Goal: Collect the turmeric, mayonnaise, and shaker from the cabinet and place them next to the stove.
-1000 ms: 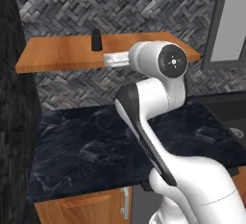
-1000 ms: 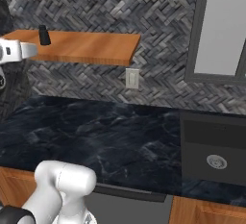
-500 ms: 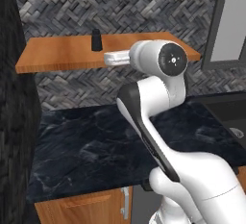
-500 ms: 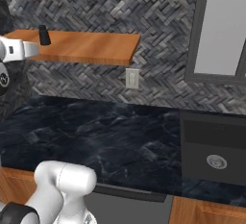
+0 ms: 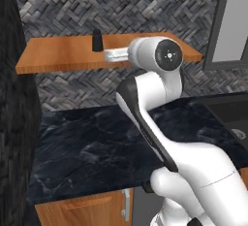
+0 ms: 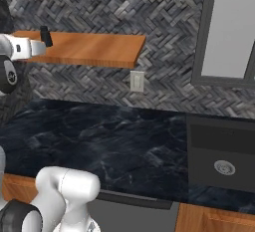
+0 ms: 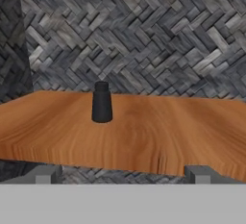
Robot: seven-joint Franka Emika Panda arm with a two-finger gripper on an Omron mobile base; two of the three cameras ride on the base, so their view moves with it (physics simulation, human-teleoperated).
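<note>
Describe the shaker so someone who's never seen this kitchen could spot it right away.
Look at the orange-brown cabinet shelf on the herringbone stone wall above the dark counter. The shaker stands upright on it, small, dark and tapering toward the top, the sole item on that board.

The arm [image 5: 155, 70] hides part of the cabinet [image 5: 58, 55]; the fingers [image 7: 48, 174] seem cut off below.

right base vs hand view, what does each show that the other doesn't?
Right base view alone: the black marble counter, a wall outlet, a dark sink and a grey window panel. Hand view alone: the open gripper, its fingertips spread wide at the shelf edge. Both: the shaker upright on the cabinet, herringbone wall behind.
</note>
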